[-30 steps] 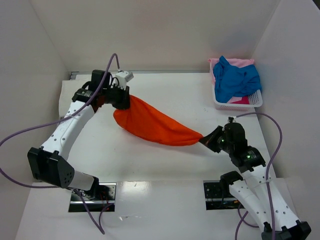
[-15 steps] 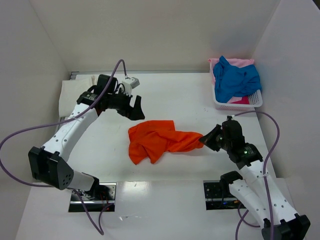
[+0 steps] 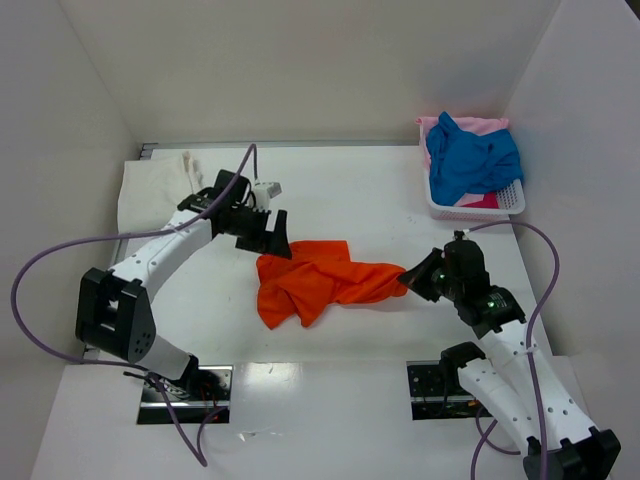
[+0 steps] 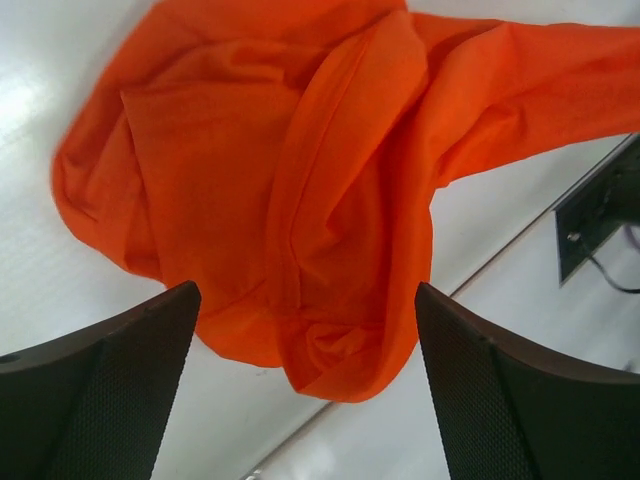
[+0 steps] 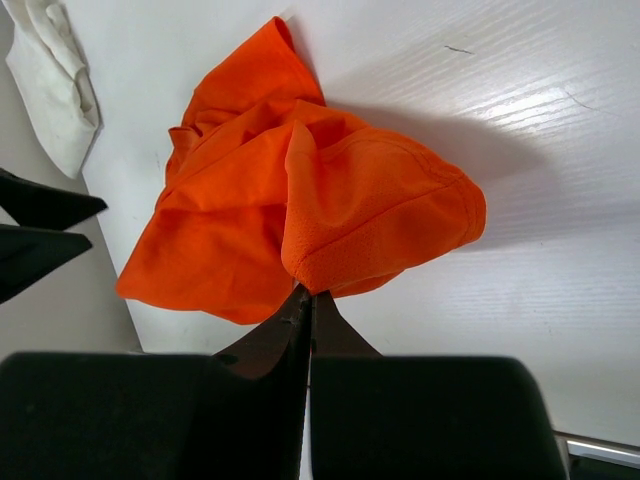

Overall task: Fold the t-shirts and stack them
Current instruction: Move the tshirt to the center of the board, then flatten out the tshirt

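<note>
One orange t-shirt [image 3: 310,282]: right claw [image 3: 406,281] clamps its end; left claw [image 3: 277,238] gapes beside it.

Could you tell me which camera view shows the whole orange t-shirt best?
The top external view: the orange t-shirt shows its whole outline. The left wrist view crops it; the right wrist view shows the right gripper pinching one end.

There are no words, numbers, labels or signs to read in any view; nothing here shows any writing at all.
</note>
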Motion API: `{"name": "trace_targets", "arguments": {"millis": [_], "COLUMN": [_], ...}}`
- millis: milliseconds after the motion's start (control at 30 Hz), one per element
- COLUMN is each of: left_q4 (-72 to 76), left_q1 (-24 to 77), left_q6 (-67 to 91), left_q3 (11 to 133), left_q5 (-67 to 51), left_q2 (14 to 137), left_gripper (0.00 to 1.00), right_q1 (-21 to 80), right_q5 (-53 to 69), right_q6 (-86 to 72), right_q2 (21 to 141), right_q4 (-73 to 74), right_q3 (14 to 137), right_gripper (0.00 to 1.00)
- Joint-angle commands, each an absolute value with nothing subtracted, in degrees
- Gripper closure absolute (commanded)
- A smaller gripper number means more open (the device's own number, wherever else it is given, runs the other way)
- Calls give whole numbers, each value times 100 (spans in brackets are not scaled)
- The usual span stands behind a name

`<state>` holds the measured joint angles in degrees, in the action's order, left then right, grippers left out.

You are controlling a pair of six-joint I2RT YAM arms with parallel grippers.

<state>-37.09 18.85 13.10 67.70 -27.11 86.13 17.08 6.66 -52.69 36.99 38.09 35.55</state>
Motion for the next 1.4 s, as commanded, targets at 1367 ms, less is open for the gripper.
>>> {"name": "trace_targets", "arguments": {"millis": [1367], "left_q4": [-800], "left_q1": [1547], "left_q6": [4482], "left_q3": [4711], "left_q5": [-1322], "left_q2": [8697], "left_gripper": [12], "right_q1": [1670], "right_q5": [633], "right_q6": [-5027], "right_q2": [3850], "right_q4": [3639], "right_q3": [3709], "right_gripper": [100]}}
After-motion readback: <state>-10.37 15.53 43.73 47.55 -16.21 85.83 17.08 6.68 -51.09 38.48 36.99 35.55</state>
